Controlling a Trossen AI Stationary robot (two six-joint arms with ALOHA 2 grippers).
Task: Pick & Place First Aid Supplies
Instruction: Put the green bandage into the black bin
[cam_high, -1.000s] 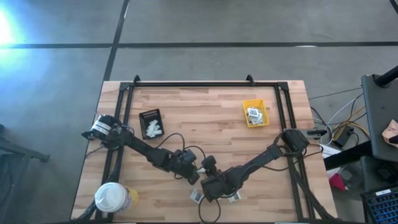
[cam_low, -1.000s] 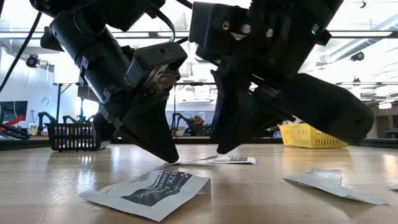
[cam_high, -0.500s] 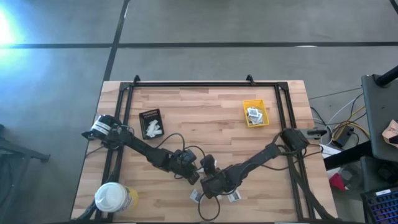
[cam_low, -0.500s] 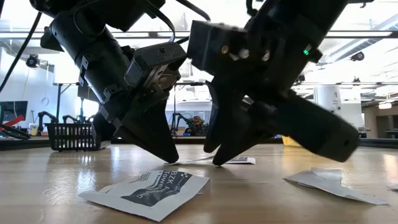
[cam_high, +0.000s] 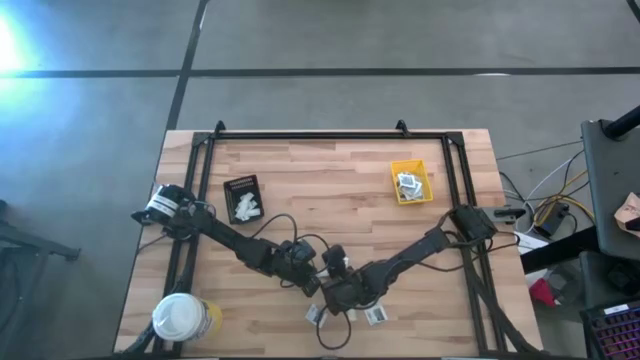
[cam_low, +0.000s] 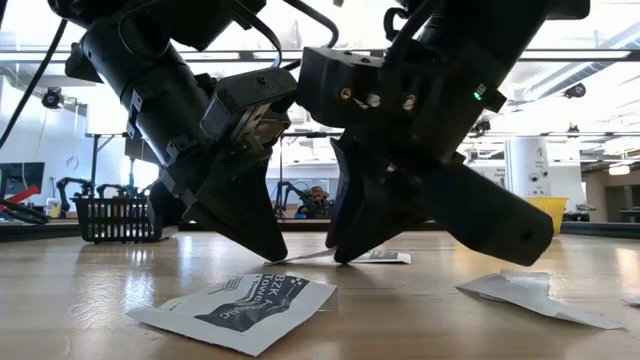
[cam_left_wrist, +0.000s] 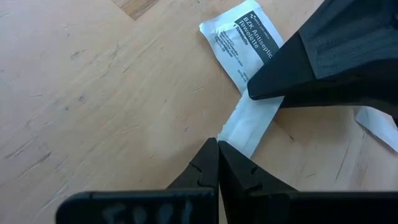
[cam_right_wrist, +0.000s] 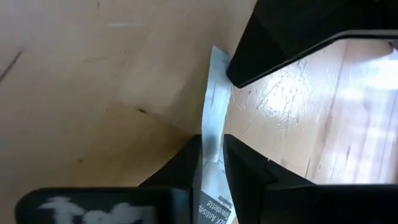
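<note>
A narrow white strip (cam_left_wrist: 252, 118) lies on the wooden table near its front middle, beside a printed towelette packet (cam_left_wrist: 239, 37). My left gripper (cam_left_wrist: 217, 144) is shut, with its tip on one end of the strip. My right gripper (cam_right_wrist: 210, 155) comes in from the opposite side, and the strip's other end (cam_right_wrist: 214, 93) runs between its two fingers. In the high view the two grippers (cam_high: 316, 287) (cam_high: 333, 292) nearly meet. In the low view both tips (cam_low: 270, 250) (cam_low: 345, 257) are down at the table. My left gripper presses its shut fingertips on the strip's end (cam_left_wrist: 231, 138), slanting down from the table's left. That end lies flat on the wood. My right gripper has the strip's other end (cam_right_wrist: 211, 134) between its two fingers, one on each long edge. The fingers slant down from the table's right and lie along the strip, which stays on the table.
Loose packets lie near the grippers (cam_high: 313, 316) (cam_high: 377, 316) (cam_low: 240, 305) (cam_low: 530, 292). A yellow bin (cam_high: 428, 180) with packets stands far right. A black tray (cam_high: 243, 185) with white strips stands far left. A white-lidded yellow tub (cam_high: 180, 318) stands at the near left corner.
My right gripper has gone toward the table's left, closer to my left gripper, and has sunk a little toward the table.
</note>
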